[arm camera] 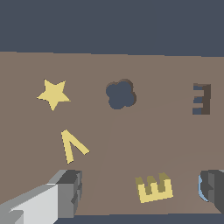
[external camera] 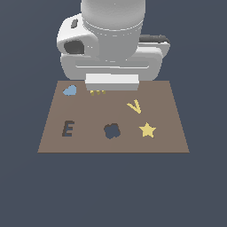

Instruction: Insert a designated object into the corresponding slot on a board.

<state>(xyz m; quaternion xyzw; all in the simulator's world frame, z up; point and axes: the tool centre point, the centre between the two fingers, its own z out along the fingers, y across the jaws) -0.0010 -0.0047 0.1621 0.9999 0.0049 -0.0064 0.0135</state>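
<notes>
The yellow E piece (arm camera: 154, 188) lies flat on the brown board (arm camera: 131, 140) near its far edge. In the exterior view only its prongs (external camera: 97, 92) show under the white hand (external camera: 111, 82). My gripper (arm camera: 142, 192) is open, with one finger (arm camera: 65, 192) on each side of the piece, wide apart and not touching it. The dark E-shaped slot (external camera: 68, 128) is at the board's near corner on the exterior view's left and is empty; it also shows in the wrist view (arm camera: 201, 99).
On the board are a dark flower-like hole (external camera: 112, 131), a yellow star (external camera: 147, 130), a yellow V (external camera: 134, 106) and a blue piece (external camera: 69, 91). The blue piece sits close behind one finger (arm camera: 213, 190). The hand hides the middle of the board's far edge.
</notes>
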